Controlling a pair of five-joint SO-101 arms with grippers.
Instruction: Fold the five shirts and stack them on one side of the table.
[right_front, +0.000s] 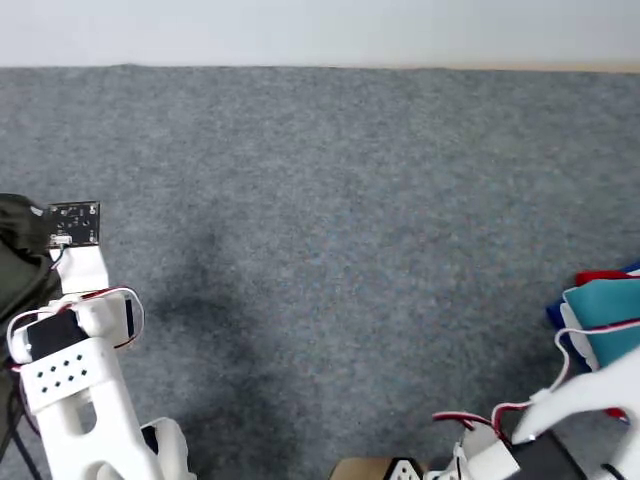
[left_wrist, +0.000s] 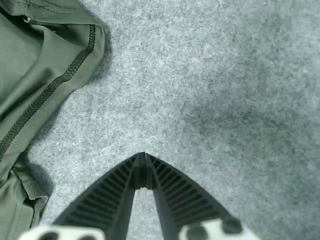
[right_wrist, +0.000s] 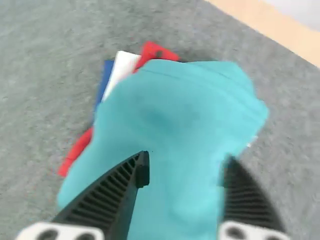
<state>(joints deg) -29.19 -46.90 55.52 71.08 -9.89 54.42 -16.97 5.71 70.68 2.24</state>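
Grey felt (right_front: 330, 200), nubbly and matted, covers the bench, with a pale tan strip (right_wrist: 260, 20) of bare edge along its far side.

The olive shirt (left_wrist: 35, 65) lies unfolded at the left edge of the bench. It is a smooth, thin knit, rumpled into soft folds, with dark overlock stitching running along its hem. The left pincer (left_wrist: 145, 162) hangs over bare felt just beside that hem, apart from the cloth. It is clenched, its two black ribbed fingers (left_wrist: 170, 190) meeting at the tips in a narrow wedge, with nothing between them.

At the right edge of the bench sits the stack. The teal shirt (right_wrist: 175, 115) is on top, folded into a rough rectangle with rounded, slightly puffed corners. Under it, the corners of a red shirt (right_wrist: 155, 52), a white shirt (right_wrist: 122, 67) and a blue shirt (right_wrist: 103, 82) fan out flat. The right pincer (right_wrist: 187, 167) is over the teal shirt, released, with its jaws spread wide on either side of the cloth.

The high view places the two sides well apart, with a broad stretch of felt between them. It shows the left arm (right_front: 70, 370) as blocky white plastic with red and white wires and a small circuit board at its wrist, and the right arm (right_front: 560, 420) low at the near edge. The olive seam stitching comes through in the left wrist view. How the four layers overlap comes through in the right wrist view.
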